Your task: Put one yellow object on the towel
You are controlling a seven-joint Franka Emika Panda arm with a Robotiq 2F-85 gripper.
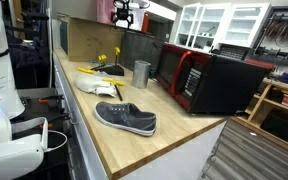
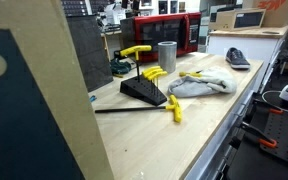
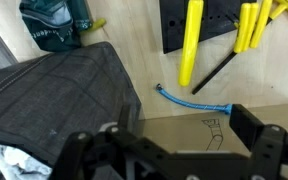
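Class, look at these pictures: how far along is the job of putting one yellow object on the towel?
Done, it seems: a yellow tool appears to lie on the towel. In hand: nothing; in the wrist view the gripper hangs above the counter, jaws open and empty. Left: probably nothing. The other yellow tools sit at the black rack.

Towel (image 2: pixel 206 88) between stand (image 2: pixel 142 92) and shoe (image 2: pixel 237 58); cup (image 2: pixel 166 54) near stand.

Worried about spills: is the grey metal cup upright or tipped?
Upright: the grey metal cup stands on its base on the wooden counter, in both exterior views.
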